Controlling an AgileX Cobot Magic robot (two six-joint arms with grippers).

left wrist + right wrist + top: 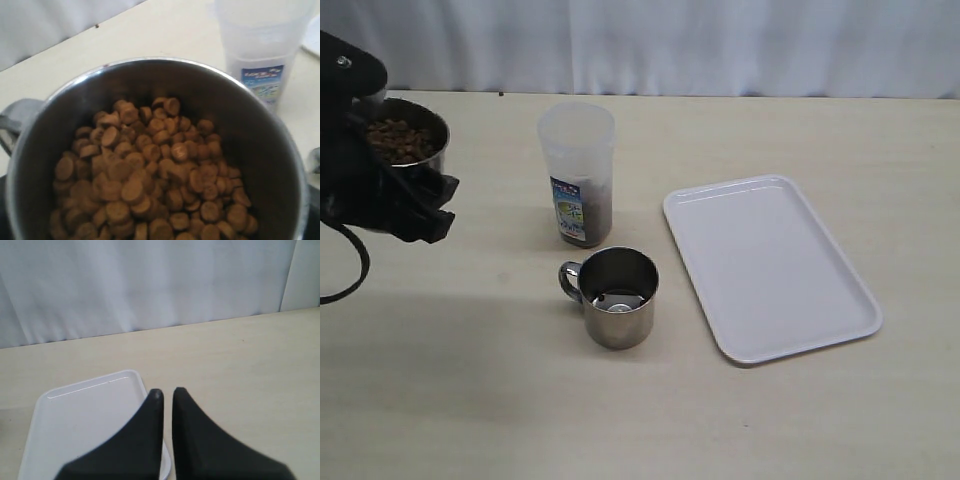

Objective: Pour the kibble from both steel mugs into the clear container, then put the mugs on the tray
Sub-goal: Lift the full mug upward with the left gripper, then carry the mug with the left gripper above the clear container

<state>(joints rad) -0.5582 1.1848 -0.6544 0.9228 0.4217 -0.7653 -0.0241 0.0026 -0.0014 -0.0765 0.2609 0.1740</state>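
A steel mug point(432, 150) full of brown kibble point(398, 138) hangs above the table at the far left, with my left gripper point(400, 195) shut on it. In the left wrist view this mug point(240, 115) and its kibble point(150, 170) fill the frame and hide the fingers. The clear container point(577, 170) stands upright to the right of it, dark kibble in its lower part. The second steel mug point(615, 297) stands empty in front of the container. The white tray point(770, 265) lies on the right. My right gripper point(167, 392) is shut on nothing, away from the tray.
A white curtain point(720, 40) hangs behind the table's far edge. The beige table point(470, 400) stretches out in front of the mug and the tray. A black cable point(355, 265) loops from the left arm.
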